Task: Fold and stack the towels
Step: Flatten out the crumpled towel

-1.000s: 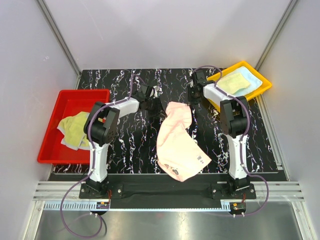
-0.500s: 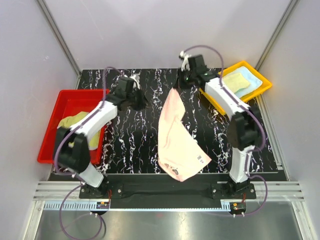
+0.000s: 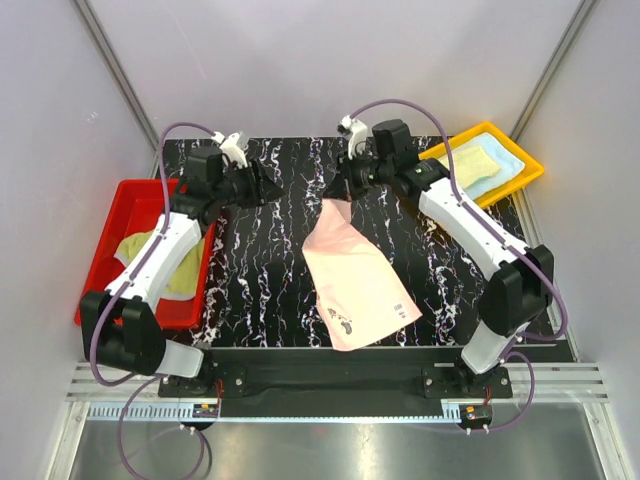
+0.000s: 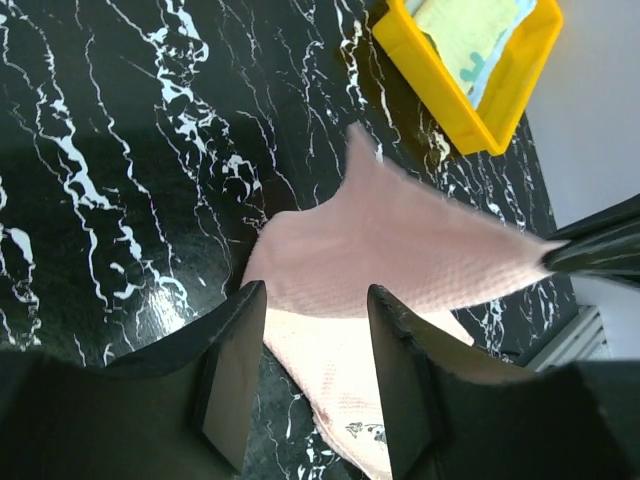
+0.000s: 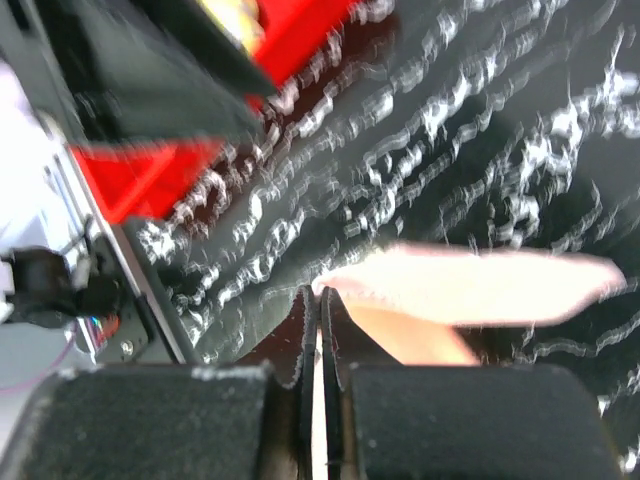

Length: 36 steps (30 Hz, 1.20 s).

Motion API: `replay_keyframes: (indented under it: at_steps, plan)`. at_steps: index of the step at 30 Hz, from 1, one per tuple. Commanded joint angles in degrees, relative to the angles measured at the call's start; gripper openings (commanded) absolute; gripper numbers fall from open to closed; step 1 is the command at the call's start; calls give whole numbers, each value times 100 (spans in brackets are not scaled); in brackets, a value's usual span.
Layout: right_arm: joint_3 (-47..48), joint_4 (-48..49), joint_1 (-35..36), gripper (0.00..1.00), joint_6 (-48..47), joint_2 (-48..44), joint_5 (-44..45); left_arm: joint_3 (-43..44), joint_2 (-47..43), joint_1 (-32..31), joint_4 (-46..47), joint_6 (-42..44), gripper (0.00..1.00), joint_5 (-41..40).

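The peach-pink rectangular cloth towel (image 3: 355,280) lies mid-way across the black white-veined table (image 3: 255,280). Its far corner is lifted off the table, pinched by the right gripper (image 3: 341,191). The left gripper (image 3: 268,187) hovers over the table's far left part, jaws spread and empty.

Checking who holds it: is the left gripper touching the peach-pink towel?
Apart. In the top view the left gripper stands open over bare table, a clear gap away from the peach-pink towel.

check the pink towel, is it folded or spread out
Spread, not folded: the pink towel lies as one layer on the table, far corner pinched up by the right gripper.
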Motion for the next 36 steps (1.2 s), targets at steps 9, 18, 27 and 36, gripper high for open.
replay_keyframes:
  at_steps: [9, 18, 27, 36]
  plan:
    - [-2295, -1084, -609, 0, 1257, -904, 2497, -267, 738, 286, 590, -174, 47, 549]
    - [-4082, -108, -802, 0, 1803, -1388, 2946, 1411, 2310, -556, -236, 535, 47, -110]
    - [-4618, 384, -882, 0, 1918, -1661, 2894, 3082, 4009, -1242, -940, 591, 45, 30]
    - [-4961, 789, -882, 0, 1883, -1582, 2560, 3697, 4431, -2015, -1412, 361, 47, -487]
